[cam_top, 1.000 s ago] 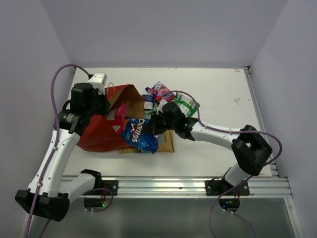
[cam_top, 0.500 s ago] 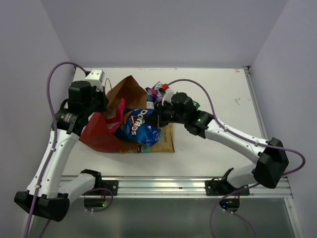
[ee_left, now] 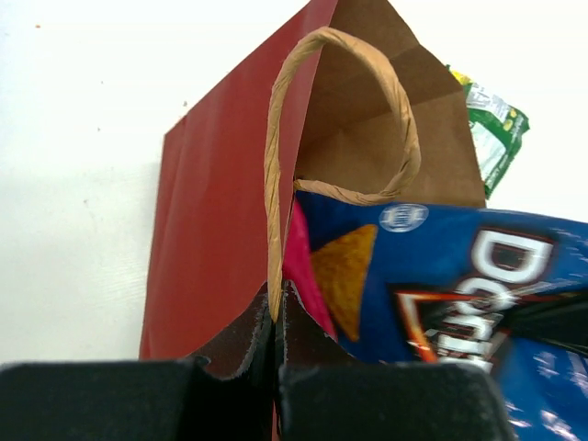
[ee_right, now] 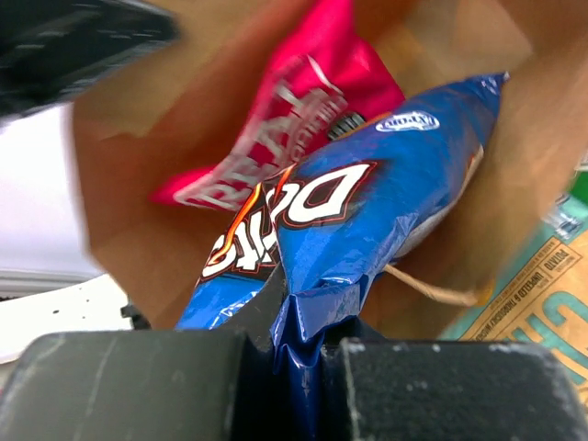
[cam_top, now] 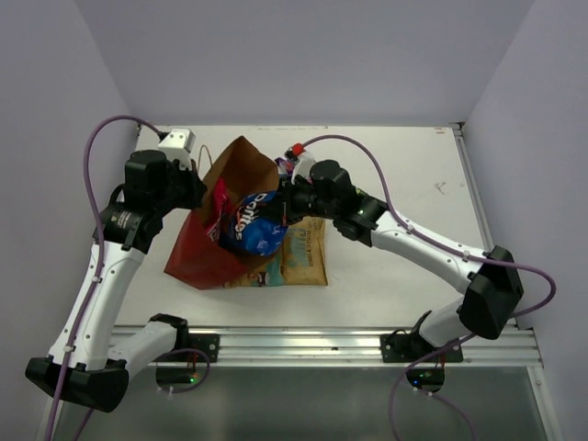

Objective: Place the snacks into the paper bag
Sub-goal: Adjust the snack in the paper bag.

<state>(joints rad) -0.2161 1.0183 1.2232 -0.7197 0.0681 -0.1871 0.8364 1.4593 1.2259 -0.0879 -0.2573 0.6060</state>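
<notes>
Since a second ago the paper bag [cam_top: 204, 262], by the left edge of the table [cam_top: 413, 175], has tilted more upright and the blue packet [cam_top: 254, 227] has slid into its mouth beside the pink packet [cam_top: 219, 204], its end pinched by the right gripper [ee_right: 299, 347], while the left gripper [ee_left: 276, 310] pinches the bag's loop handle [ee_left: 270, 184].

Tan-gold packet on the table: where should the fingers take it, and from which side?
The tan-gold packet lies flat, its left part hidden under the paper bag. Probably best to pinch the free right edge, coming down from the right.
</notes>
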